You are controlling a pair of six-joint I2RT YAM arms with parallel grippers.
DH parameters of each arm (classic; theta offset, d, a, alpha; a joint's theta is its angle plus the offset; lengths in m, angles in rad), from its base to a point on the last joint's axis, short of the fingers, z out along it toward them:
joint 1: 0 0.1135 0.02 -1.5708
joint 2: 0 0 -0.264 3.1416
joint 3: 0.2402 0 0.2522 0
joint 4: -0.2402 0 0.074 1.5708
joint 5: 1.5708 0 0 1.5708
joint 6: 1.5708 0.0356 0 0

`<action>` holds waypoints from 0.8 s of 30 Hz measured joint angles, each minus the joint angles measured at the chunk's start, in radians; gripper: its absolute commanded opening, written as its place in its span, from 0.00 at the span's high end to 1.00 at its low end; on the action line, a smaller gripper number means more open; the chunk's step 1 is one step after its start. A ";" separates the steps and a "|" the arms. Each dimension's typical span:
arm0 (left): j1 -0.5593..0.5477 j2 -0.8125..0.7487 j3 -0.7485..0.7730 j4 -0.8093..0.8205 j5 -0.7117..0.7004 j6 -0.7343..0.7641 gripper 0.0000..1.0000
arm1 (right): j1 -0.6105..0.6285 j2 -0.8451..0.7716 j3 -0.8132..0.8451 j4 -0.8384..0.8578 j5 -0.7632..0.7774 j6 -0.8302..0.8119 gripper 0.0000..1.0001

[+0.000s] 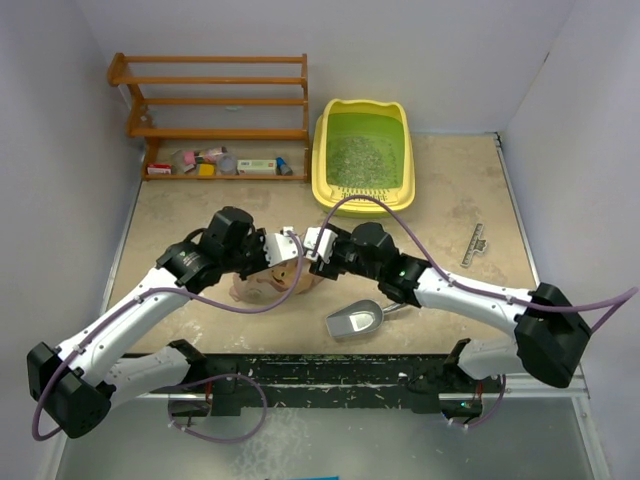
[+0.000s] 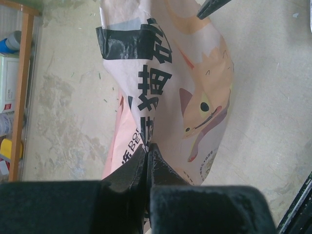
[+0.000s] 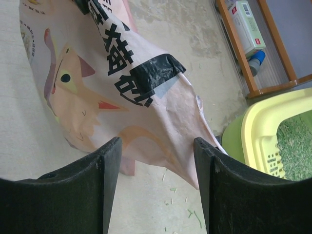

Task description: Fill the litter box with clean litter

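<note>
Standing by the table (image 1: 450, 200), I see both arms reaching in toward the middle, where a pink bag (image 1: 262, 288) printed with a cartoon cat and bold black lettering sits crumpled between them. The left gripper (image 2: 147, 148) has its jaws pressed tight together on a fold at one end of the pink bag, with no gap showing between the fingers. The right gripper (image 3: 157, 142) stands at the opposite end with its jaws wide apart. A corner of the pink bag, near a strip of black tape, lies between its fingers, and they are not closed on it.

The litter box (image 1: 323, 165) rests at the far side of the table, just right of centre and close behind the pink bag. Its yellow rim frames a green floor, and the slotted lip faces the arms. A layer of pale grey-green litter (image 1: 358, 160) covers the middle of that floor, while the green shows through toward the far end. A few stray bits lie on the table near the right gripper.

A grey metal scoop (image 1: 355, 322) lies on the table close to the right arm, beside the pink bag, and neither gripper touches it. A wooden rack (image 1: 215, 100) stands against the back wall to the left of the litter box, with small packets and containers on its lowest shelf.
</note>
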 measured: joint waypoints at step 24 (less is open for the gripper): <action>-0.017 -0.094 -0.044 0.224 0.153 0.014 0.54 | -0.012 0.020 0.056 -0.067 -0.039 -0.006 1.00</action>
